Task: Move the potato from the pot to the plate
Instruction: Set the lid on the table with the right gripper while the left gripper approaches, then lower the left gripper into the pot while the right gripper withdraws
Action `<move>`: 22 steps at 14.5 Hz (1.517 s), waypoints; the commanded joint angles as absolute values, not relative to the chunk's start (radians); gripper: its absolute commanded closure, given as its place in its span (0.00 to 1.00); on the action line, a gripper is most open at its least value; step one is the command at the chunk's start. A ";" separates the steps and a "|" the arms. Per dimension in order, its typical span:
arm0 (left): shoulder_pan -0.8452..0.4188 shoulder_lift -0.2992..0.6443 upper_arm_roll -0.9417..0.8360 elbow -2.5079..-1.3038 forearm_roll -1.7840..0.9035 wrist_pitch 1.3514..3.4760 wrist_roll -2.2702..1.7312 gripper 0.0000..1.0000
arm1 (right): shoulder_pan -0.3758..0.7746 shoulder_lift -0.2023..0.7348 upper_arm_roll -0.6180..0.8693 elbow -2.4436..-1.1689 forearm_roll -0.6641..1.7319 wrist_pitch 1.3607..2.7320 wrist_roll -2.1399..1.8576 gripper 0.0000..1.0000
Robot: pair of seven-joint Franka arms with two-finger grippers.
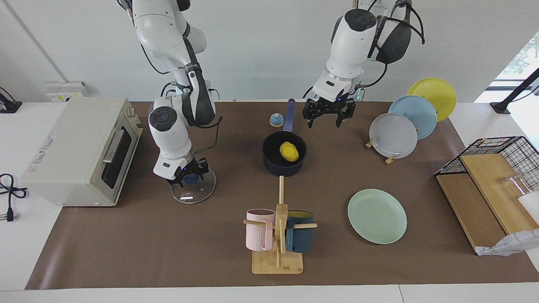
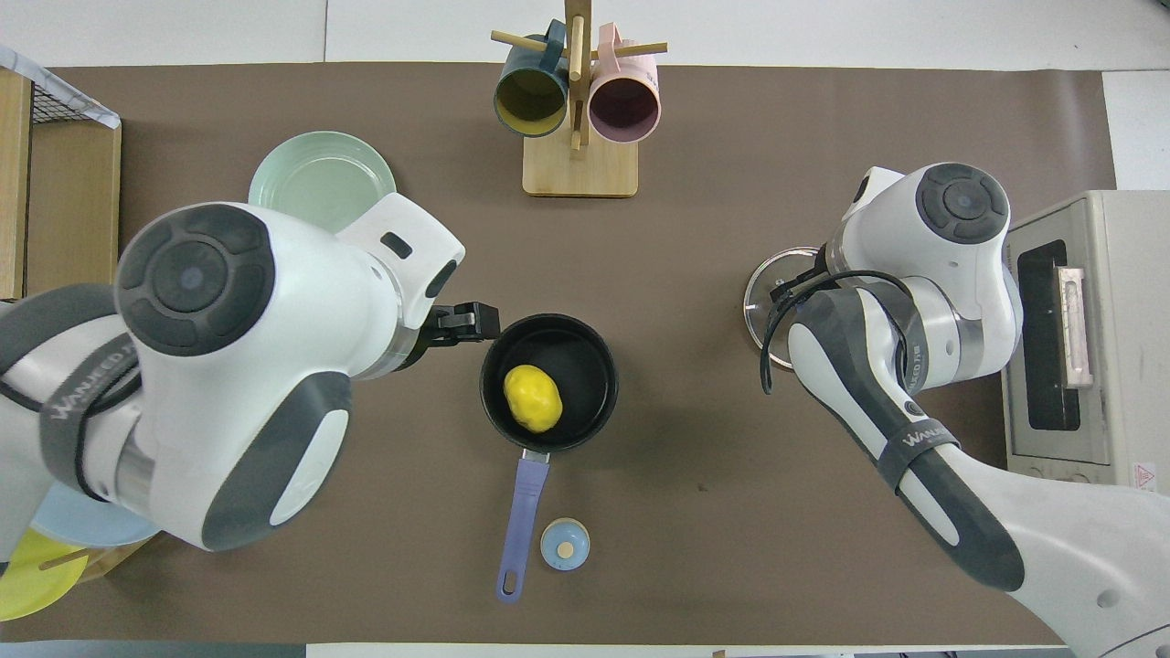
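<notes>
**Potato in the pot, lid lying aside on the worktop**

The potato [image 1: 289,151] lies inside the pot [image 1: 274,162], which stands uncovered near the middle of the worktop [image 1: 126,252] with its long blue handle [image 1: 289,114] pointing toward the robots. Everything else is placed from this pot.

The left hand [image 1: 329,113] hangs in the air above the worktop just beside the pot, on the side of the left arm's end. Its two fingers [image 1: 339,116] stand apart, open and holding nothing. In the overhead view its dark tip [image 2: 466,322] shows right at the pot's rim.

The right hand [image 1: 188,173] is down at the glass lid [image 1: 202,191], which lies flat on the worktop toward the right arm's end, well apart from the pot. The hand sits at the lid's blue knob [image 1: 191,179]; whether its fingers grip the knob or are open around it cannot be told.

The plate [image 1: 377,216] lies bare, farther from the robots than the pot and toward the left arm's end. A mug rack [image 1: 278,235] with a pink and a dark teal mug stands farther from the robots than the pot. A small blue round object [image 1: 276,120] sits just beside the pot's handle.
</notes>
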State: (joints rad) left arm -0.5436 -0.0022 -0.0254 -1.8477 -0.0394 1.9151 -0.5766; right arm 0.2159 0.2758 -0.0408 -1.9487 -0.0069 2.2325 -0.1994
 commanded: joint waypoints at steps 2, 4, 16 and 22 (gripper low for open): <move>-0.609 0.038 -0.006 -1.926 -0.054 2.032 -0.679 0.00 | 0.210 0.212 -0.026 -1.878 0.008 2.124 -0.141 0.00; -0.633 0.041 -0.006 -1.953 -0.054 2.069 -0.721 0.00 | 0.196 0.167 -0.032 -1.765 0.008 1.963 -0.101 0.00; -0.755 0.124 -0.006 -2.051 -0.054 2.259 -0.942 0.00 | 0.155 0.008 -0.064 -1.629 -0.025 1.511 0.065 0.00; -0.758 0.186 -0.003 -2.056 -0.045 2.310 -0.950 0.00 | 0.115 -0.026 -0.063 -1.693 -0.014 1.551 0.061 0.00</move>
State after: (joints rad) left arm -0.7372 0.1686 -0.0231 -2.0405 -0.0407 2.2667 -0.9372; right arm 0.1243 0.0203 -0.0684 -1.6253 -0.0192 1.5206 0.0550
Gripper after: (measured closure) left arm 0.000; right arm 0.000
